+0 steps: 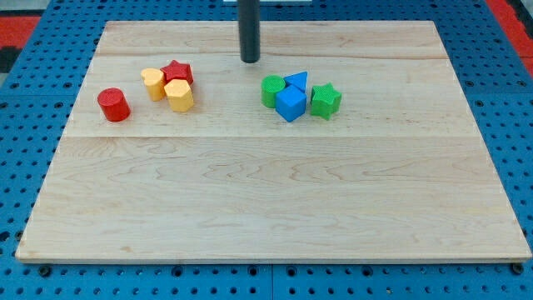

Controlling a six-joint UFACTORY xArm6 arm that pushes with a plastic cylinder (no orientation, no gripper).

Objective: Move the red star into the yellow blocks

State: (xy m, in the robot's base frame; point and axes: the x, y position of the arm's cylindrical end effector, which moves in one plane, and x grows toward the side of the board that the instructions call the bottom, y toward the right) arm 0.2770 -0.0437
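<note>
Blocks: two yellow (166, 88), two red (177, 72), two green (326, 100), two blue (291, 103).

rod (250, 25): upper part cut off by view's top | blue triangle block (297, 80), right of my tip (251, 60): lower part hidden behind blue cube (291, 103) | red star (177, 72), left of tip: lower points hidden by yellow blocks (179, 94)

My straight dark rod hangs upright from the view's top, centre; my tip (251, 60) rests low, touching nothing.
</note>
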